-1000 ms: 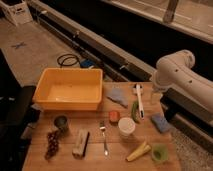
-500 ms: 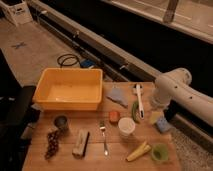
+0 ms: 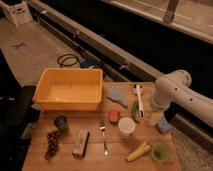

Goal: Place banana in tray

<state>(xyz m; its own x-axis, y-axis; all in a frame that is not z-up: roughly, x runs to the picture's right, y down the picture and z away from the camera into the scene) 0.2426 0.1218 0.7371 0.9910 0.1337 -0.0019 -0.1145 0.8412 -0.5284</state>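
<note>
We see the banana (image 3: 138, 151) lying on the bench (image 3: 65, 162) near its front right corner, just beside a green cup (image 3: 159, 152) and well apart from the yellow-orange tray (image 3: 67, 104) at the back left. The gripper (image 3: 158, 113) hangs over the bench's right edge, fingers open, holding nothing

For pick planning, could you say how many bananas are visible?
1: the banana, front right by the green cup; none hidden. The end effector hovers near the brush.

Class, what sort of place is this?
Probably a robot-testing lab: a wooden table of assorted props, a yellow tray, a white robot arm at its right, end effector open over the table's edge.
</note>
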